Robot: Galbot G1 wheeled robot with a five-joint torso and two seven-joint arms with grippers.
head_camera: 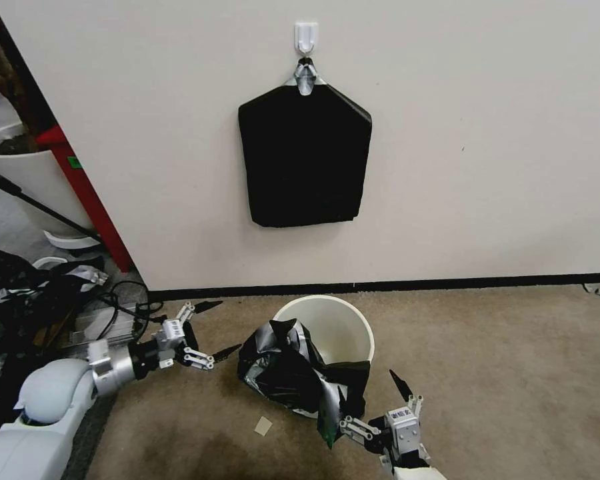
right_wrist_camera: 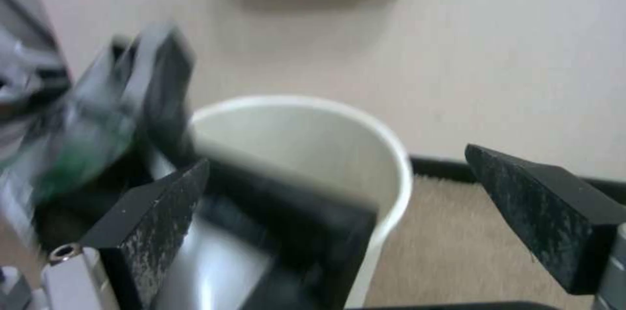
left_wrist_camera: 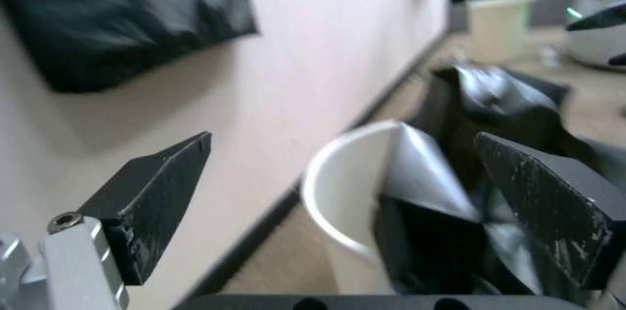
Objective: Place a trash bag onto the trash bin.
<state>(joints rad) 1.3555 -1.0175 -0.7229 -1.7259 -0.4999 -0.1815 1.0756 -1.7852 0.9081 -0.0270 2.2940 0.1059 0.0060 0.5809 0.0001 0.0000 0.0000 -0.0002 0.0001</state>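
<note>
The cream-white trash bin (head_camera: 353,319) stands on the carpet close to the wall. A crinkly black trash bag (head_camera: 283,367) is draped over its near-left rim, bunched outside and partly hanging into the opening. My left gripper (head_camera: 228,327) hovers open just left of the bag, not touching it. The right gripper (head_camera: 363,403) is open at the near side of the bin, one finger beside the bag's lower edge. In the left wrist view the bin (left_wrist_camera: 339,188) and bag (left_wrist_camera: 496,104) lie beyond the open gripper (left_wrist_camera: 344,138). The right wrist view has bin (right_wrist_camera: 391,153), bag (right_wrist_camera: 300,222) and gripper (right_wrist_camera: 336,159).
A flat black five-sided pack (head_camera: 305,157) hangs from a wall hook above the bin. At the left are a large white plant pot (head_camera: 20,173), a red post (head_camera: 87,193) and tangled cables (head_camera: 123,303). A paper scrap (head_camera: 263,425) lies on the carpet. Open carpet (head_camera: 500,373) spreads right.
</note>
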